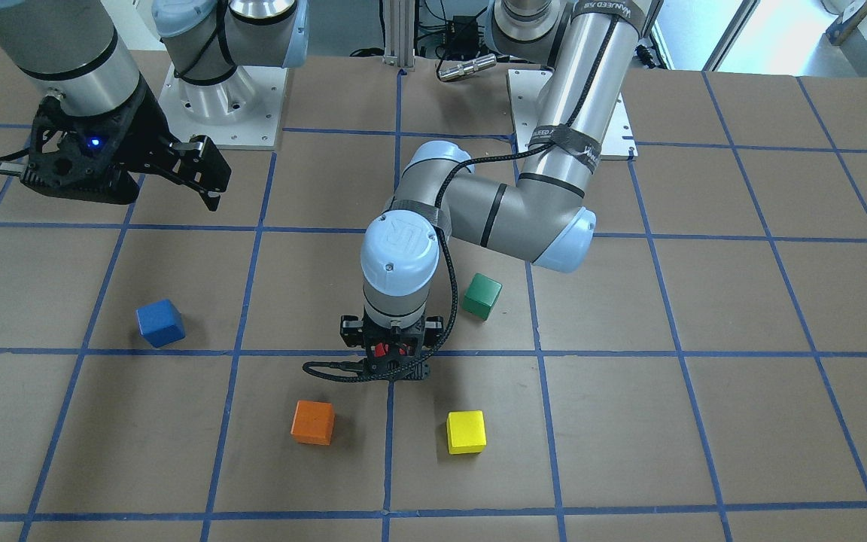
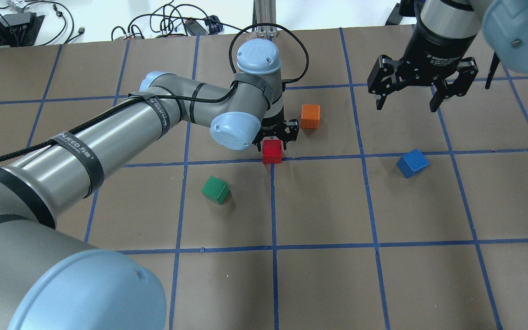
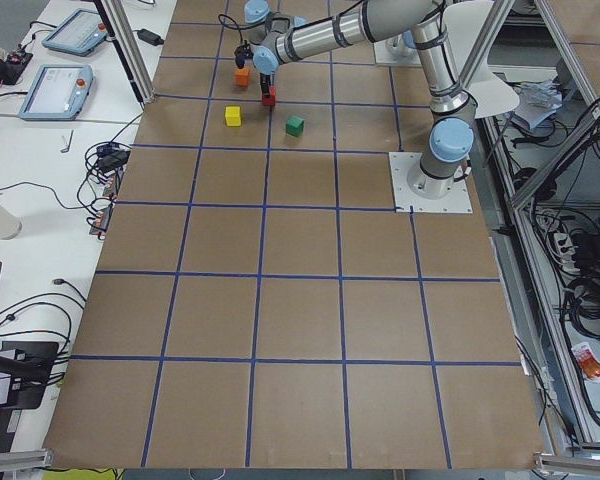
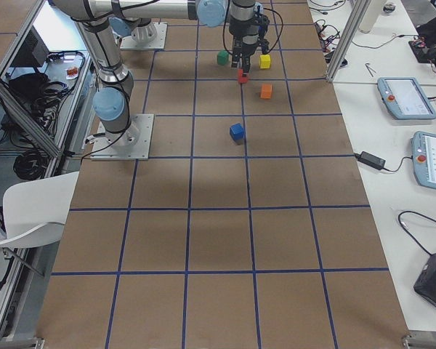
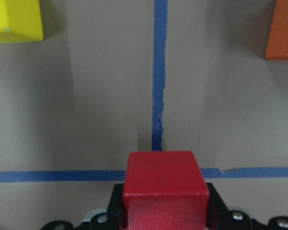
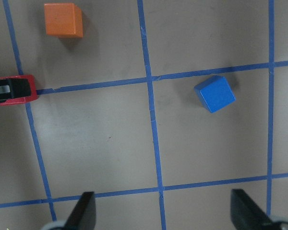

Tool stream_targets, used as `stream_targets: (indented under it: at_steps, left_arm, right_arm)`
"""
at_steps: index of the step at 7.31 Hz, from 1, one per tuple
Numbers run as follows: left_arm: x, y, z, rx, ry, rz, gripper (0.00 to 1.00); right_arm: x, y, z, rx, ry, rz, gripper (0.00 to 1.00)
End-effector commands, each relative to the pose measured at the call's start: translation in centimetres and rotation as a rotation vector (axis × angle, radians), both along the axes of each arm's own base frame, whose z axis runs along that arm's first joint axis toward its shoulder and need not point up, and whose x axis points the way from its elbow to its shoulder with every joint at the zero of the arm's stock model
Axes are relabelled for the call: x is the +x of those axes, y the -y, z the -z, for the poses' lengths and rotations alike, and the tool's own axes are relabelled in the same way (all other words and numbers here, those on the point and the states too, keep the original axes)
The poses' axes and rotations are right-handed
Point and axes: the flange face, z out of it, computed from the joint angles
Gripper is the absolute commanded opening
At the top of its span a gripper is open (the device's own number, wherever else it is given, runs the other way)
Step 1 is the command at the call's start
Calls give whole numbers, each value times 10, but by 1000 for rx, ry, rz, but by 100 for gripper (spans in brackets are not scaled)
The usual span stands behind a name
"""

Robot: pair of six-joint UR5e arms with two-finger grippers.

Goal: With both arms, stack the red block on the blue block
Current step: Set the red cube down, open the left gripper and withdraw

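The left gripper (image 2: pixel 277 143), a black two-finger unit on a silver-grey arm, is lowered at the middle of the table with its jaws opening at the sides of the small, solid, matte red block (image 2: pixel 272 151). The left wrist view shows the red block seated squarely between the fingers. It sits at a crossing of blue tape lines on the brown paper-covered table (image 2: pixel 319 206); whether its underside touches the surface cannot be determined. The small, solid, matte blue block (image 2: pixel 412 162) rests on the table well apart from the red block, on the robot's right side, just beside a tape line and turned askew to the grid. The right gripper (image 2: pixel 406 108), of the same black type, hangs above the table with its fingers spread wide and nothing between them; it is clear of the blue block. A small orange cube (image 2: pixel 310 116) stands near the left gripper on its far side, a small yellow cube (image 1: pixel 466 432) lies alongside it, and a small green cube (image 2: pixel 216 189) lies on the near side.
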Motion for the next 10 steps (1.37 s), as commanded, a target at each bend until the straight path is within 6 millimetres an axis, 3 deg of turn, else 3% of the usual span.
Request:
stream_targets:
  at_steps: [1,2,3,4,5,7,8,9,10]
  left_arm:
    - [23,13,-28,-28,-14,-1,100]
    - [33,10,-61,-41,-19,-11,100]
    - [58,5,-100,-10,6,28,100]
    - [105,3,-138,36,69,110,100]
    - [141,-4,-179,30,69,114,100]
    - [178,-45,-242,36,74,147,100]
    - [207,-58,-273,-6,67,123,100]
    - [214,-72,-298,-59,58,107,100]
    - [215,-81,-304,-67,63,107,100]
  right_arm:
    - [0,1,-1,-10,0,-9,100]
    - [1,6,-3,-46,2,-9,100]
    - [0,8,-2,-49,-1,3,100]
    - [0,11,5,-36,1,4,100]
    - [0,22,24,2,-1,4,100]
    - [9,37,31,-47,2,-12,100]
    - [19,59,54,-75,5,-30,100]
    - [50,76,74,-131,12,-76,100]
    - [86,88,98,-168,20,-105,100]
